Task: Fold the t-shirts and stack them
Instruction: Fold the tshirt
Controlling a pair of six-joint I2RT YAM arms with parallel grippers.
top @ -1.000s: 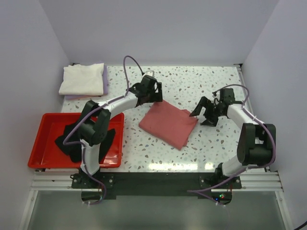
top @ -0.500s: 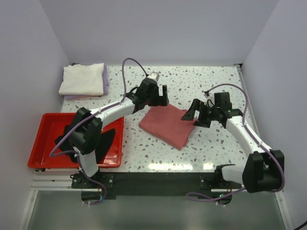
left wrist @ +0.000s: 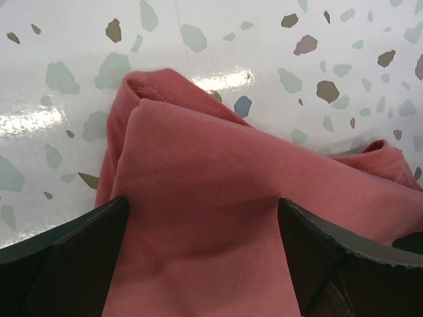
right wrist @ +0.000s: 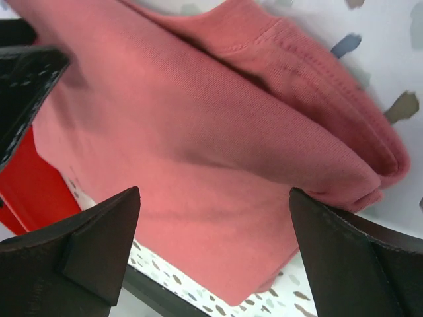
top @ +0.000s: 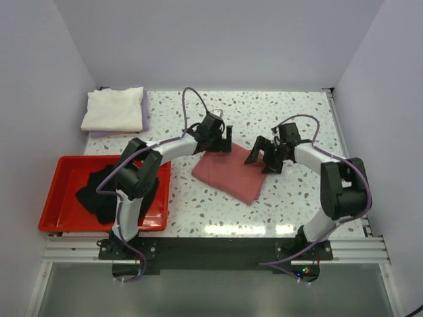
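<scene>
A dusty red t-shirt [top: 228, 173] lies folded in the middle of the table. My left gripper [top: 222, 144] is open over its far corner, and in the left wrist view [left wrist: 201, 218] the wide-apart jaws straddle the red cloth [left wrist: 218, 165]. My right gripper [top: 262, 160] is open over the shirt's right corner, and in the right wrist view [right wrist: 215, 211] the jaws straddle the folded edge [right wrist: 198, 112]. A cream-white shirt [top: 114, 109] lies folded on a pale lavender one [top: 145, 111] at the back left. A black shirt [top: 99, 190] lies crumpled in the tray.
A red plastic tray [top: 58, 210] sits at the front left, beside the left arm's base. White walls close in the speckled table [top: 291, 205] on three sides.
Both grippers have closed in on the red shirt: the left has come right and down onto its far corner, and the right has moved left onto its right corner. The shirt has barely moved.
</scene>
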